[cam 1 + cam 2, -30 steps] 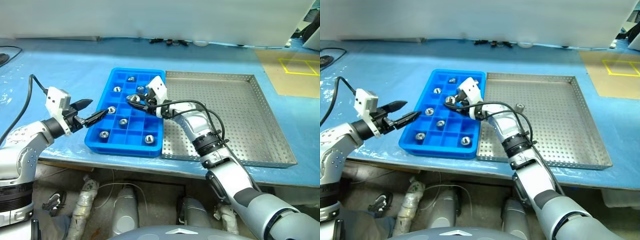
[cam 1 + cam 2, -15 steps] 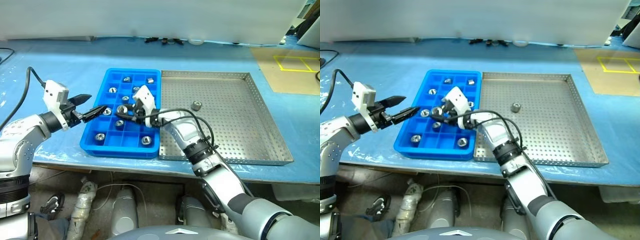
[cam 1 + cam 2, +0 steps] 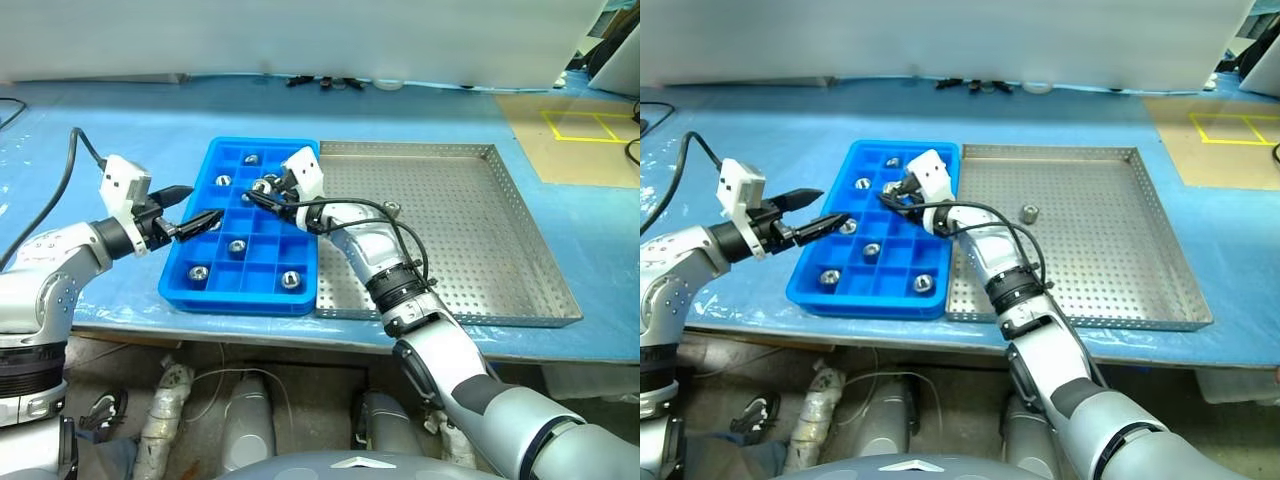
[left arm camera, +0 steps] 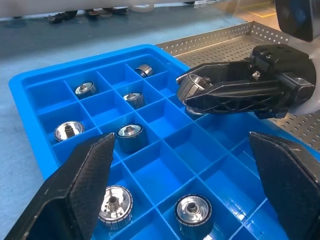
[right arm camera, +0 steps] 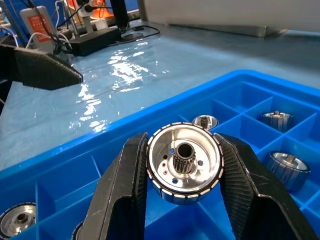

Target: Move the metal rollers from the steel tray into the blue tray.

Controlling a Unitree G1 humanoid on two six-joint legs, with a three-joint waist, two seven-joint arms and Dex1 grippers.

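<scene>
The right hand (image 5: 182, 200) is clamped on one roller (image 5: 184, 161) and hangs over the blue tray (image 3: 190, 295), toward its far edge beside the steel tray (image 3: 520, 240). To set it down well, the robot should probably pick a vacant cell, lower until the roller sits between the walls, then let go. The left hand (image 3: 190, 222) is spread wide, holding nothing, over the blue tray's left edge. One roller (image 3: 1031, 213) lies in the steel tray.
</scene>
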